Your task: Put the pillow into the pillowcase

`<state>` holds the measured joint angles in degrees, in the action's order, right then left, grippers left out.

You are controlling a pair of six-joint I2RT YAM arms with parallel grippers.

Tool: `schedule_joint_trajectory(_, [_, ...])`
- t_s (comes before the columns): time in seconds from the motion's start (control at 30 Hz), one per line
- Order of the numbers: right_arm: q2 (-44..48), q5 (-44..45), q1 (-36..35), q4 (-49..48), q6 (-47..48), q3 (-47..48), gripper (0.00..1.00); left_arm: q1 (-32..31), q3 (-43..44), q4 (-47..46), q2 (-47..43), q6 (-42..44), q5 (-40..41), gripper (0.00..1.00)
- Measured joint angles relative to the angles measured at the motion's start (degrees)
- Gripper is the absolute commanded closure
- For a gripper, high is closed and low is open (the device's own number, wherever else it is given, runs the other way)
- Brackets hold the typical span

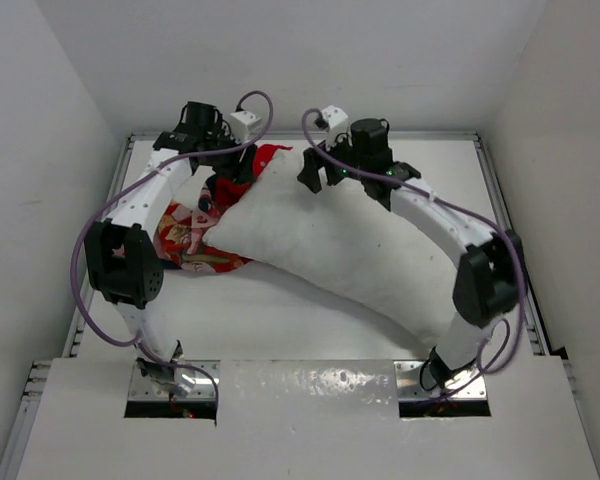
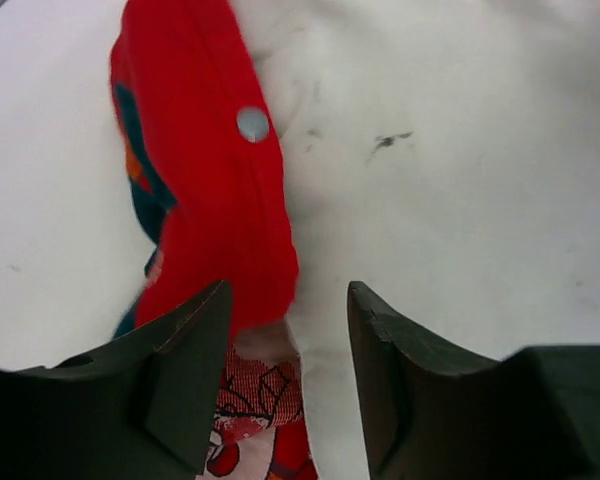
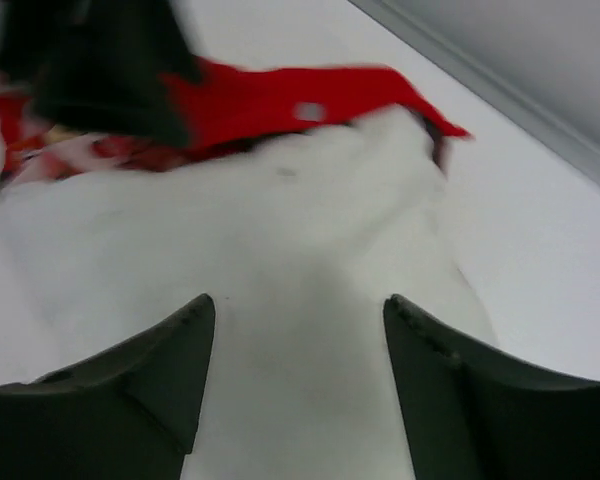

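The white pillow [image 1: 330, 250] lies slantwise across the table's middle, its far left corner tucked into the red printed pillowcase [image 1: 195, 240], which bunches at the left and back. My left gripper [image 1: 223, 186] hovers open over the pillowcase's mouth. In the left wrist view [image 2: 288, 290] the red hem [image 2: 205, 200] with a snap button and the pillow [image 2: 440, 170] lie between the jaws, not pinched. My right gripper [image 1: 315, 178] is open just above the pillow's far corner. In its wrist view [image 3: 299, 300] only the pillow [image 3: 290, 260] sits between the jaws, with the pillowcase [image 3: 280, 95] beyond.
Metal rails [image 1: 500, 200] edge the table left, right and back, with white walls close behind. Both arms arch around the pillow, purple cables [image 1: 85, 250] looping beside them. A white board [image 1: 310, 420] covers the near edge over the arm bases.
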<state>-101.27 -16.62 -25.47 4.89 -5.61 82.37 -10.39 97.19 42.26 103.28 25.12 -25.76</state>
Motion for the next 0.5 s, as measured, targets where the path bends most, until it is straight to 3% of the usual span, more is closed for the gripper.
schedule_joint_trajectory(0.03, [3.26,0.11,-1.86,-0.17,2.14,-1.66,0.71,0.20,0.02,-0.57,0.24,-0.92,0.85,0.56])
schedule_joint_trajectory(0.07, [6.08,0.07,-3.65,-0.20,3.85,-2.82,0.78,0.39,0.11,-0.72,0.48,-1.88,1.66,0.69])
schedule_joint_trajectory(0.1, [8.57,-0.17,-5.79,-0.42,4.17,-3.50,0.77,0.46,0.17,-0.76,0.61,-2.71,2.58,0.75])
schedule_joint_trajectory(0.17, [11.80,-0.57,-8.63,-1.62,4.59,-4.39,0.40,0.57,0.31,-0.35,0.68,-3.67,3.96,0.84])
schedule_joint_trajectory(0.23, [13.33,-0.61,-9.49,-2.29,5.07,-5.53,0.19,0.66,0.35,0.55,0.68,-3.67,4.50,0.83])
schedule_joint_trajectory(0.27, [13.57,-0.35,-9.86,-2.32,5.62,-6.14,0.01,0.66,0.35,1.20,0.68,-3.54,4.63,0.78])
schedule_joint_trajectory(0.37, [12.63,2.16,-11.98,-0.37,7.69,-8.09,0.01,0.66,-0.85,1.88,0.57,-2.99,4.90,0.61])
schedule_joint_trajectory(0.5, [9.92,6.99,-18.40,0.79,10.97,-11.63,0.01,0.63,-5.62,-0.61,0.70,-3.58,6.80,0.52])
